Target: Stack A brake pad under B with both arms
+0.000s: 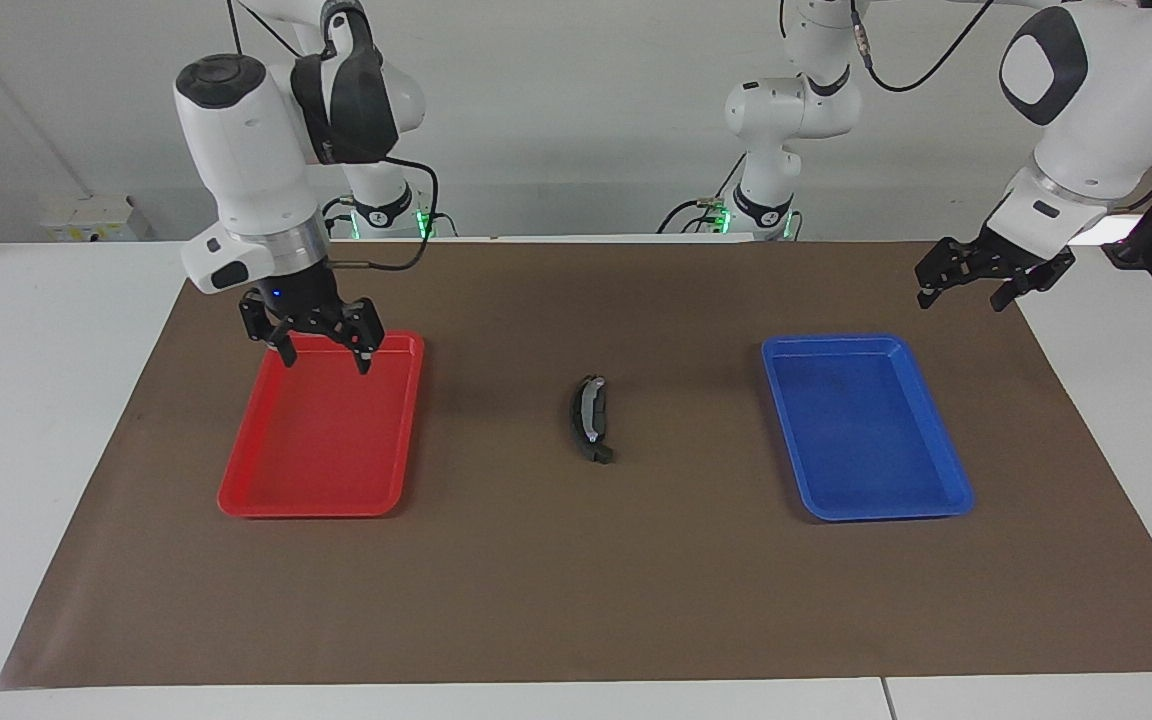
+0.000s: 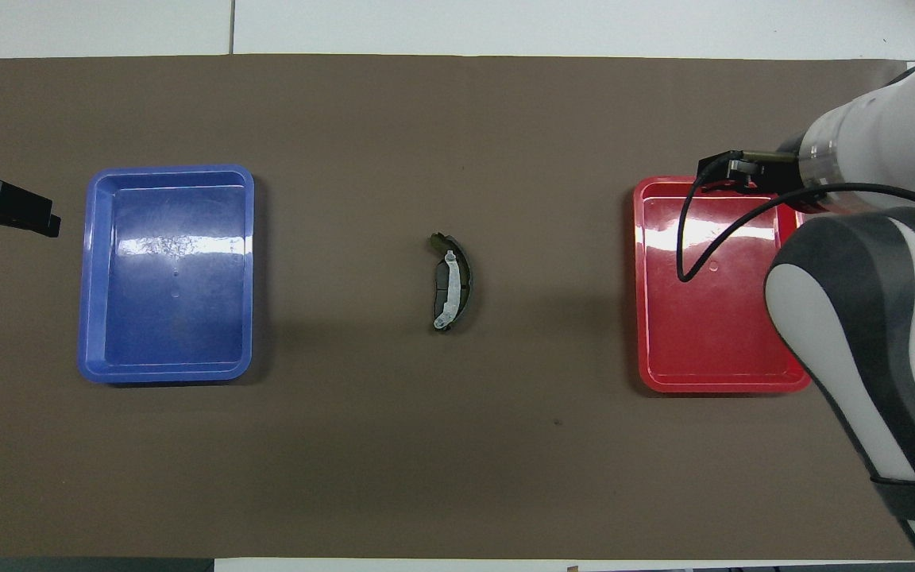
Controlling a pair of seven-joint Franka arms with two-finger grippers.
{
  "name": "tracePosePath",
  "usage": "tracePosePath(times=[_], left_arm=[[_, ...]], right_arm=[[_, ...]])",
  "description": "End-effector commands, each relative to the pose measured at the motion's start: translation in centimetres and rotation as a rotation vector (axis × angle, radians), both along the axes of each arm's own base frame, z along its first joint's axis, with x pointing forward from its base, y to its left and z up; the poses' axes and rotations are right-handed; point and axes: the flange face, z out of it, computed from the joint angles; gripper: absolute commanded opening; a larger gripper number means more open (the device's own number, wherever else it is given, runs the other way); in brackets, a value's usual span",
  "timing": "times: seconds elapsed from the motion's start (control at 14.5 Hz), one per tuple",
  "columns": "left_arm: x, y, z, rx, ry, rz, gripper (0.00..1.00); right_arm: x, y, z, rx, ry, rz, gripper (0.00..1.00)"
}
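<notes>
The long crescent pad B [image 1: 589, 412] with its silvery strip lies on the brown mat midway between the two trays; it also shows in the overhead view [image 2: 449, 280]. A short dark grey stub, which looks like pad A [image 1: 599, 455], pokes out at B's end farther from the robots, seemingly under it, and shows from above too [image 2: 438, 240]. My right gripper [image 1: 324, 357] is open and empty, raised over the nearer rim of the red tray [image 1: 316, 500]. My left gripper [image 1: 964, 296] is open and empty, raised over the mat beside the blue tray [image 1: 866, 505].
The red tray [image 2: 720, 385] sits toward the right arm's end and the blue tray [image 2: 164, 369] toward the left arm's end; both hold nothing. The brown mat [image 1: 576, 600] covers the table. The right arm's bulk hides part of the red tray from above.
</notes>
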Motion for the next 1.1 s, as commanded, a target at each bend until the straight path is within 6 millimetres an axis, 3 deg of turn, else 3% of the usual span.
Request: tracePosePath(times=[0.0, 0.14, 0.28, 0.41, 0.55, 1.03], left_arm=[[-0.7, 0.3, 0.4, -0.003, 0.004, 0.015, 0.99], [-0.7, 0.2, 0.4, -0.003, 0.004, 0.013, 0.99], [-0.7, 0.3, 0.4, -0.003, 0.004, 0.015, 0.99], [-0.7, 0.3, 0.4, -0.003, 0.004, 0.015, 0.99], [-0.7, 0.2, 0.4, -0.003, 0.004, 0.013, 0.99], [-0.7, 0.3, 0.4, -0.003, 0.004, 0.015, 0.99]], right_arm=[[-2.2, -2.1, 3.6, -0.015, 0.057, -0.008, 1.00], [-4.1, -3.1, 5.7, -0.021, 0.097, -0.004, 1.00], [-5.5, -5.9, 7.7, -0.016, 0.144, -0.019, 1.00], [-6.5, -7.1, 9.0, -0.014, 0.168, -0.016, 1.00], [-6.6, -7.8, 8.6, -0.010, 0.176, -0.035, 1.00], [-6.3, -7.3, 9.1, -0.015, 0.136, -0.007, 1.00]])
